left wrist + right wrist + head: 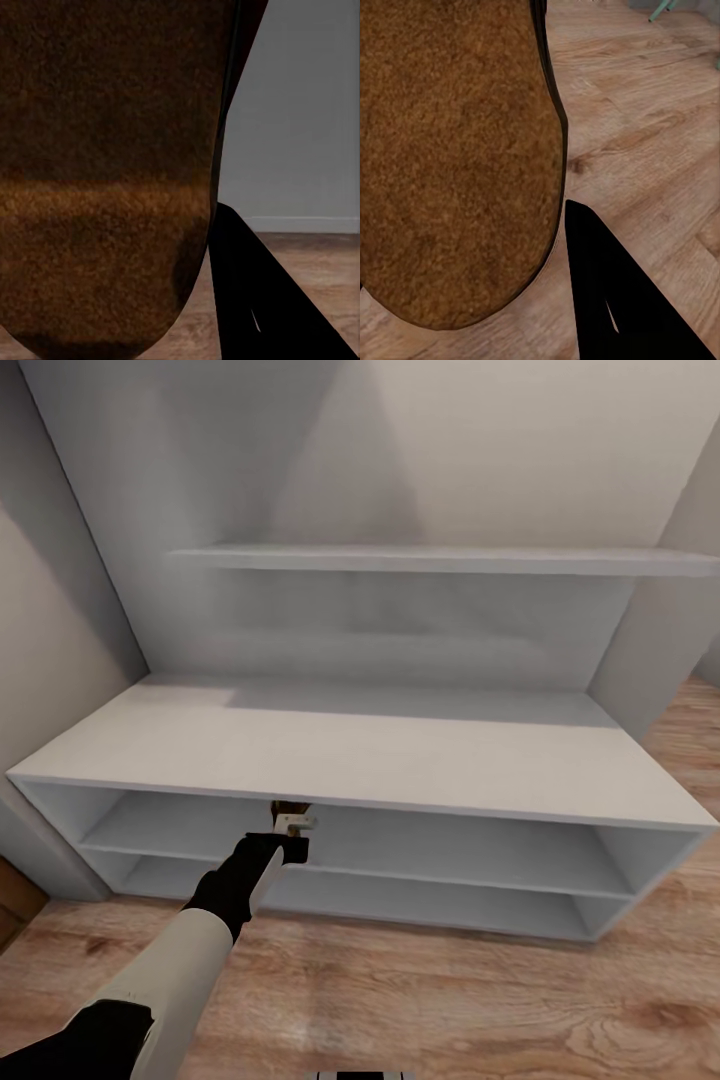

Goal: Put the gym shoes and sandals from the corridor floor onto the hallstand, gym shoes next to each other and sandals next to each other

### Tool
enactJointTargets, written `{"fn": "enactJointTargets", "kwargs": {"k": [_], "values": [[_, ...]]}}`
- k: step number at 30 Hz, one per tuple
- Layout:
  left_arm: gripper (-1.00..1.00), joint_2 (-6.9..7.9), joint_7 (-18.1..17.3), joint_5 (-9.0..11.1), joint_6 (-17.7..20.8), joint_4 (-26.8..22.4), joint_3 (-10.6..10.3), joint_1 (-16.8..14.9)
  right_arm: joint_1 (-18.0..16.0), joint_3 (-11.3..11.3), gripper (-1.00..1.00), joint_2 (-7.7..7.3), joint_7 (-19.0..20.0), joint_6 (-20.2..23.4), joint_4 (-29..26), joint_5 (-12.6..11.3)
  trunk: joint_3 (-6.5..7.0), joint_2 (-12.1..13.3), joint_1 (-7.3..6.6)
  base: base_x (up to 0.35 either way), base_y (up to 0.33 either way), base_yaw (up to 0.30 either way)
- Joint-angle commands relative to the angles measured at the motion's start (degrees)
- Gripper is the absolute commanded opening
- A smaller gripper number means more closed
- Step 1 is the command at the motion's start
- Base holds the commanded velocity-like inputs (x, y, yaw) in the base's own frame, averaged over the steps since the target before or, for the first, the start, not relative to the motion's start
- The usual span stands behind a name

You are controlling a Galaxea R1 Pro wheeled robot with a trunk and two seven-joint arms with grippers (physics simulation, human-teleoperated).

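The light-grey hallstand (400,752) stands in front of me with two long open shelves under its top. My left gripper (292,830) reaches to the front edge of the upper open shelf, shut on a dark-brown sandal (290,808). In the left wrist view that sandal (105,172) hangs close beside a black finger (259,300). In the right wrist view a second sandal (457,150), tan footbed facing the camera, sits against a black finger (615,300) above the corridor floor (645,150). The gym shoes are out of view.
A floating shelf (440,560) crosses the tall back panel. Grey walls close in on both sides of the unit. Wood-plank floor (450,1000) runs between me and the hallstand and on past its right end.
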Motion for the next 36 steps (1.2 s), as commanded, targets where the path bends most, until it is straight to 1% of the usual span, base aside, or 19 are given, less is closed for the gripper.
{"fn": "enactJointTargets", "kwargs": {"k": [1,7,14,36], "values": [[-1.0,0.02,0.1,-0.1,0.3,-0.1,-0.2,0.0,-0.1,-0.3,-1.0,-0.01,0.3,-0.3,0.0,0.4,-0.05,0.0,0.0,0.076,0.0,0.0],[-1.0,0.02,0.1,-0.1,0.3,-0.1,-0.1,0.0,-0.1,-0.3,-1.0,-0.01,0.3,-0.3,0.0,0.4,-0.05,0.0,0.0,0.023,0.0,0.0],[-1.0,0.1,0.2,-0.1,0.4,-0.1,-0.3,0.0,-0.1,-0.3,-1.0,-0.01,0.3,-0.3,0.0,0.4,-0.05,0.0,0.0,0.164,0.0,0.0],[-1.0,0.11,0.1,-0.1,0.4,-0.1,-0.2,0.0,-0.1,-0.3,-1.0,-0.01,0.3,-0.3,0.0,0.4,-0.05,0.0,0.0,0.044,0.0,0.0]]}}
